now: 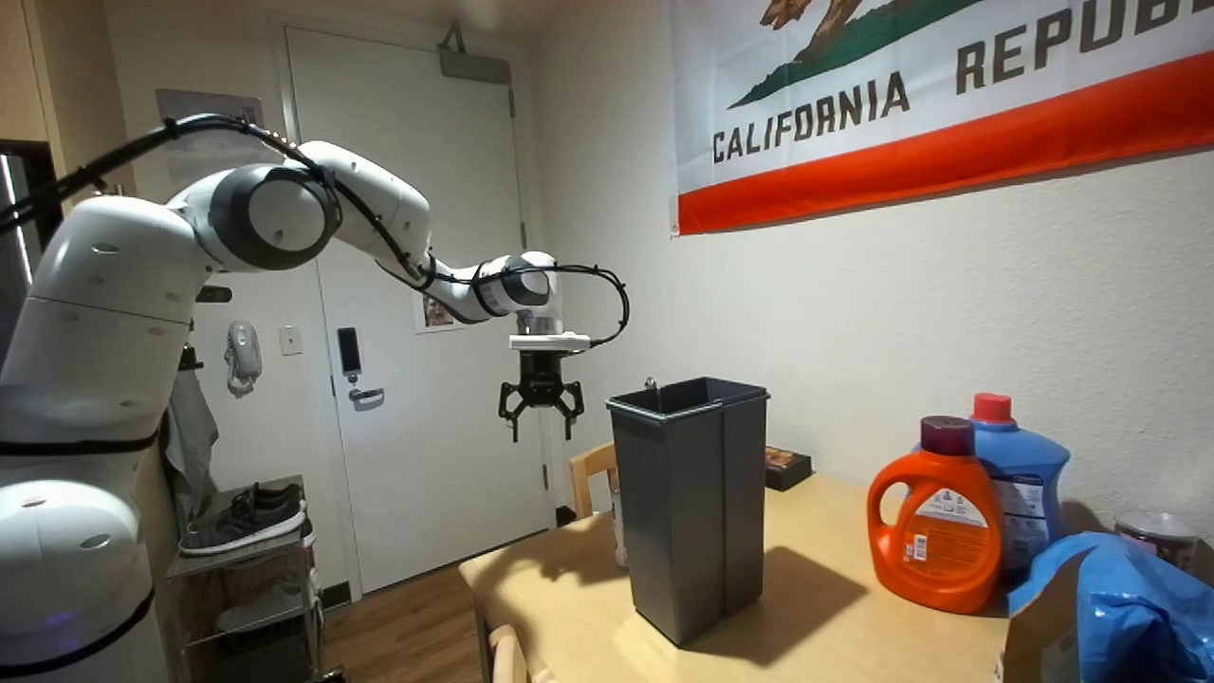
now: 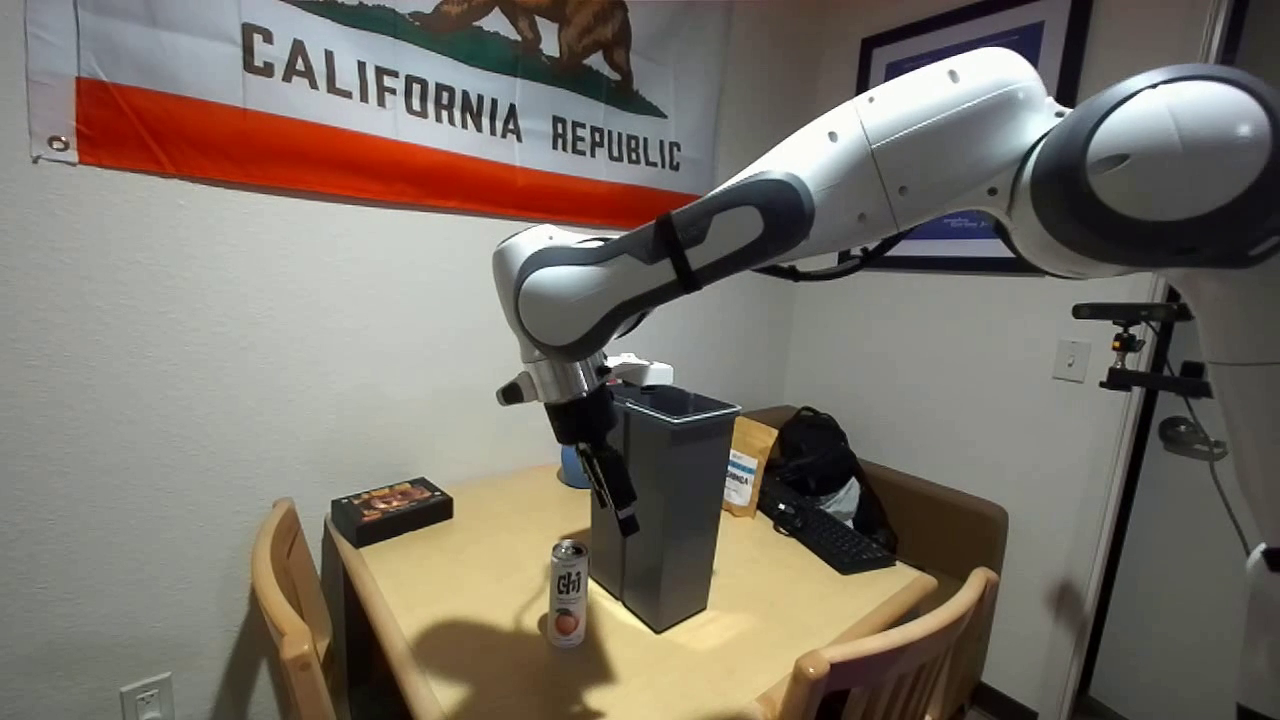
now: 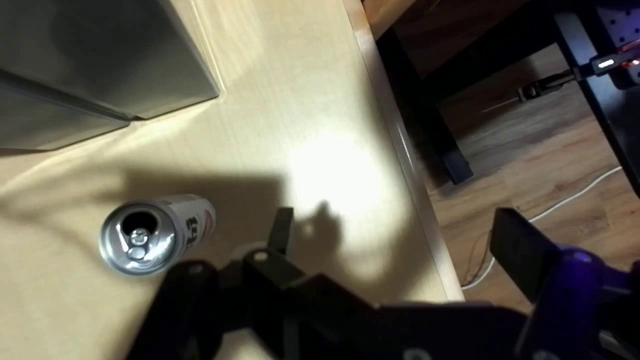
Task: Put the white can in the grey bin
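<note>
Robotiq gripper (image 3: 393, 220) hangs, jaws apart; near the grey waste bin (image 2: 672, 520) stands the white Chi can (image 2: 568, 595) (top opened).

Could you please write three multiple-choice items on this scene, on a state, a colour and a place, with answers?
1. How is the gripper?
A) Shut, holding something
B) Shut, empty
C) Open, empty

2. What colour is the detergent jug partly hiding the blue bottle?
A) Green
B) Orange
C) White

3. Where is the white drink can?
A) On the table, beside the grey bin
B) Inside the grey bin
C) In the gripper

1C: its fingers stand apart, nothing between.
2B: its body shows orange.
3A: it stands upright there, apart from the bin.
</note>
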